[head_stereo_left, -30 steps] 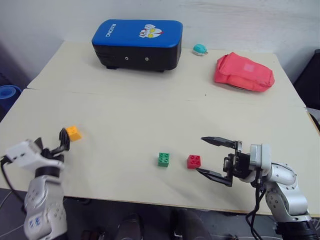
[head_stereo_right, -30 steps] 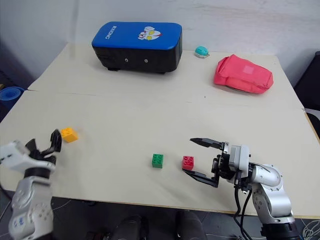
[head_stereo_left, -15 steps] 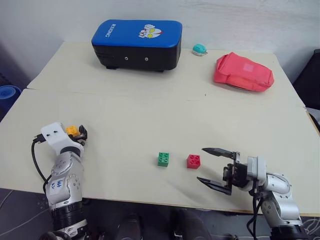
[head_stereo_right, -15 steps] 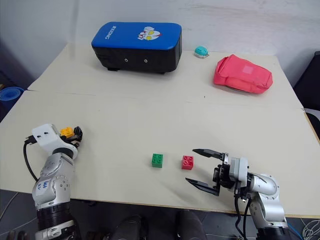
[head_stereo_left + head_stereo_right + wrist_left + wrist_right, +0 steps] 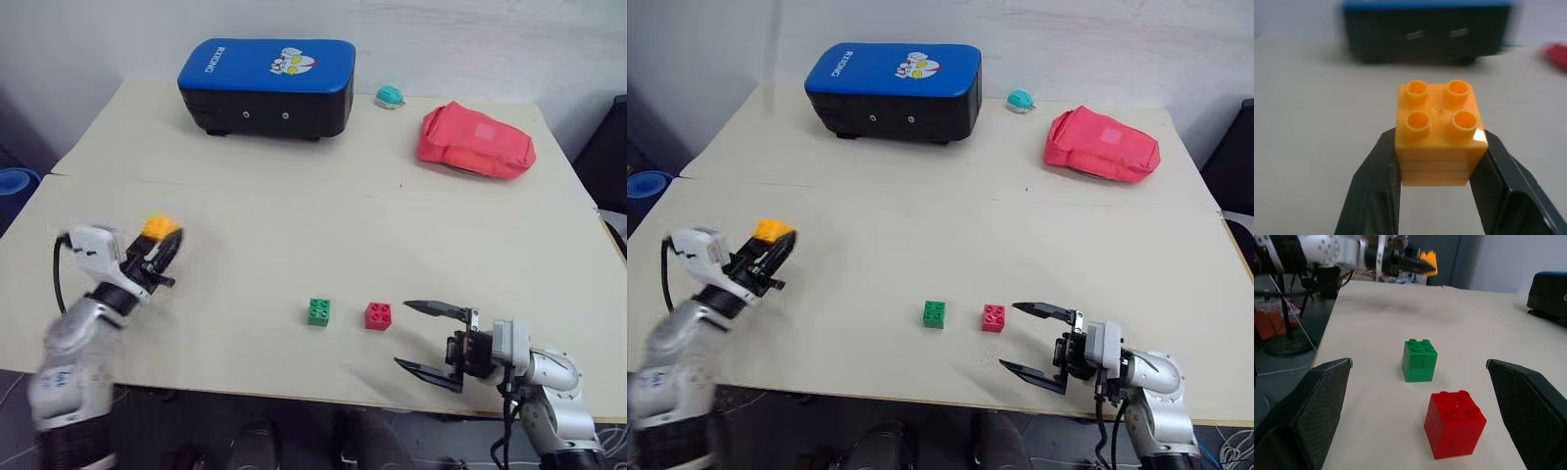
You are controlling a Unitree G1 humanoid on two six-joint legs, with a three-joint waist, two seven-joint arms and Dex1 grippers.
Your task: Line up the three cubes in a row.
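Left pincer (image 5: 1436, 161) clamped on orange-yellow cube (image 5: 1437, 132), lifted off surface (image 5: 294, 225); right pincer (image 5: 431, 335) wide open just beside red cube (image 5: 378, 315), green cube (image 5: 318, 311) alongside

Lab-like test room: bare pale table (image 5: 294, 215), plain white wall (image 5: 441, 39), equipment stands (image 5: 1288, 318).

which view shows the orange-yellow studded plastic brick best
The left wrist view: the orange-yellow studded plastic brick sits close up, four studs clear, clamped by the left end effector. The eye views show it small; the right wrist view, distant.
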